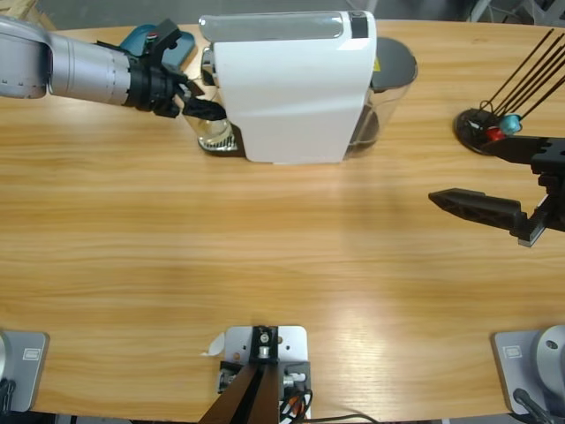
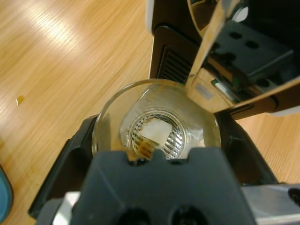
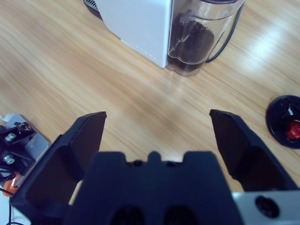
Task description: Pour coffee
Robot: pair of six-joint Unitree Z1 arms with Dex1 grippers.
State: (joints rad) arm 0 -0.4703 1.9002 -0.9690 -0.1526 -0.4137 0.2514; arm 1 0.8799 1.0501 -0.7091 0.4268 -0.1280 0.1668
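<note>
A small clear glass tumbler (image 2: pixel 157 133) stands under the spout at the left side of the white coffee machine (image 1: pixel 291 88). Seen from above, it looks empty, the metal drip grate showing through its bottom. My left gripper (image 2: pixel 159 123) is shut on the tumbler, one black jaw pressed against each side. In the high view the left gripper (image 1: pixel 207 110) reaches in from the upper left, with the tumbler (image 1: pixel 217 134) half hidden by the machine. My right gripper (image 1: pixel 459 170) hangs open at the right edge, holding nothing, also shown as the right gripper (image 3: pixel 157 117) over bare wood.
The machine's clear water tank (image 1: pixel 393 71) sits on its right side. A black round capsule stand (image 1: pixel 481 128) with thin rods and red and blue capsules is at the far right. A blue object (image 1: pixel 146 37) lies behind the left arm.
</note>
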